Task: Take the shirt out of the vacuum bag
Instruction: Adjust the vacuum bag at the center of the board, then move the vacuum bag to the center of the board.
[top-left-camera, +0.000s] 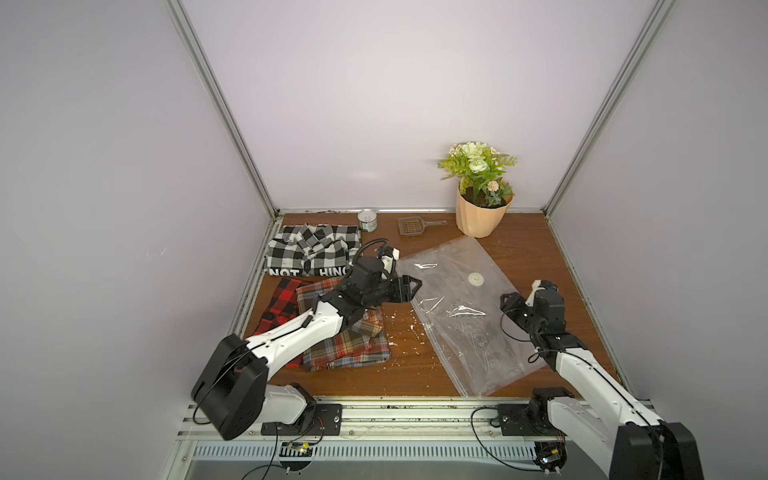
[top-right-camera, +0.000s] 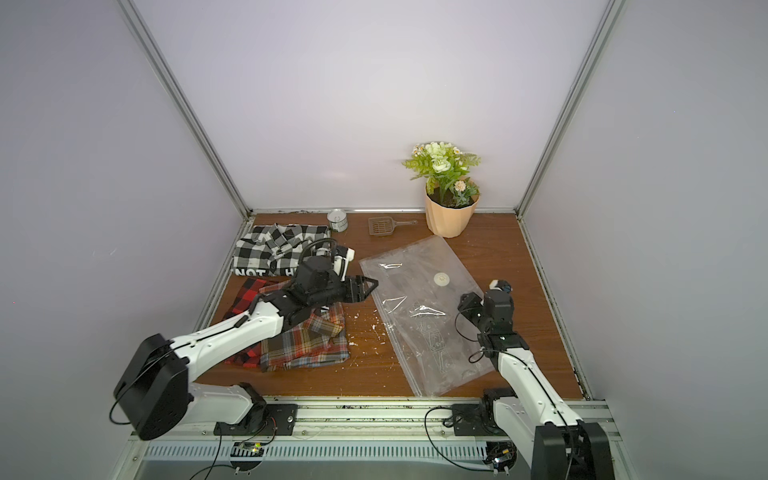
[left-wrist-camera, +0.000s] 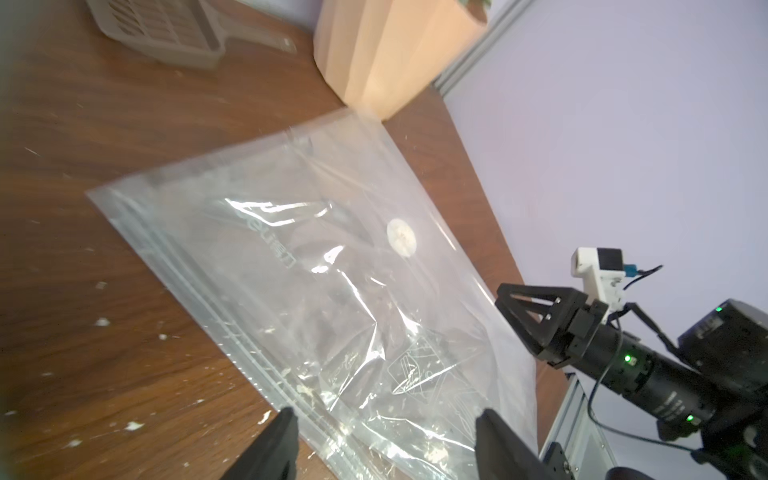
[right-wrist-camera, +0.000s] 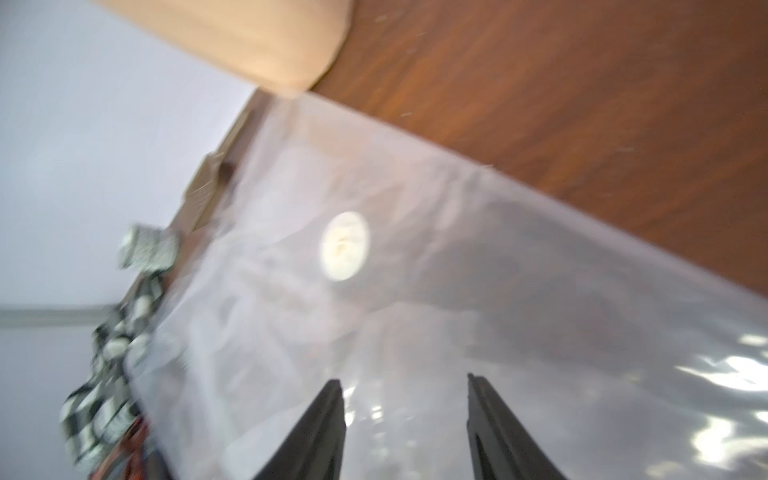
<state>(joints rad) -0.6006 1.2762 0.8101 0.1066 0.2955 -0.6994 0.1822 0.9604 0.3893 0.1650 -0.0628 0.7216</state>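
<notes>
Top-down view of a wooden table (top-left-camera: 399, 374) w/ two robot arms. The vacuum bag (top-left-camera: 457, 316) lies flat at centre-R. Its long axis runs from the flower pot (top-left-camera: 482, 218) at the back toward the front-R corner, and the round white valve (top-left-camera: 475, 279) faces up. The bag looks empty: no cloth shows through the plastic.

Three folded shirts lie outside it, to the L: a b/w check shirt (top-left-camera: 309, 253) at the back, a red check shirt (top-left-camera: 282, 303), and on top of that an orange plaid shirt (top-left-camera: 349, 338). The orange one is near the bag's zip edge but apart from it, partly under the L arm.

The L gripper (top-left-camera: 410, 286) hangs at the bag's far-L corner, jaws apart, nothing between them. The R gripper (top-left-camera: 510, 300) sits at the opposite long edge, jaws likewise apart & empty.

So the bag lies between both pincers, side-on to each. The orange shirt is partly under the L arm and well apart from the R. Judgement: removal appears done, and any further shirt move suits the L arm.
</notes>
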